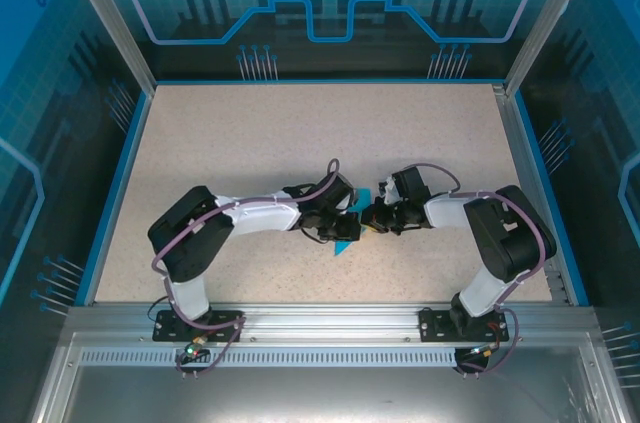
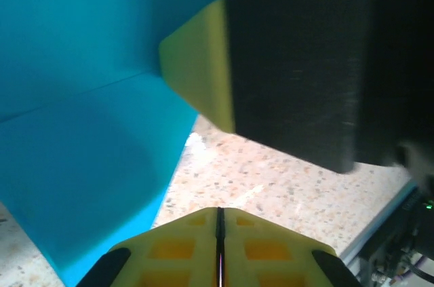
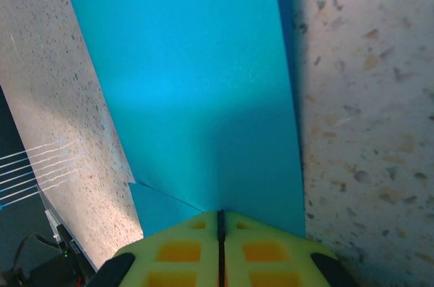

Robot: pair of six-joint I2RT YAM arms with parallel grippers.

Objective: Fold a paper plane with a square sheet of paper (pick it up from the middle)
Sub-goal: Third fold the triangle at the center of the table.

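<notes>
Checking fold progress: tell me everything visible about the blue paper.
The paper is thin, matte bright cyan, already folded: a crease crosses it in the left wrist view, and one sharp corner points toward the arm bases. It lies on the speckled table between the left claw and right claw, whose shut fingertips appear to pinch its edge.

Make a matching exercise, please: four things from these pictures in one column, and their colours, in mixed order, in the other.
Things:
1. paper
2. table
3. right arm's fingers
4. metal rail under the arm bases

Colours:
a. yellow
b. grey
c. cyan-blue
d. speckled beige

Pairs: 1-c, 2-d, 3-a, 4-b
</notes>
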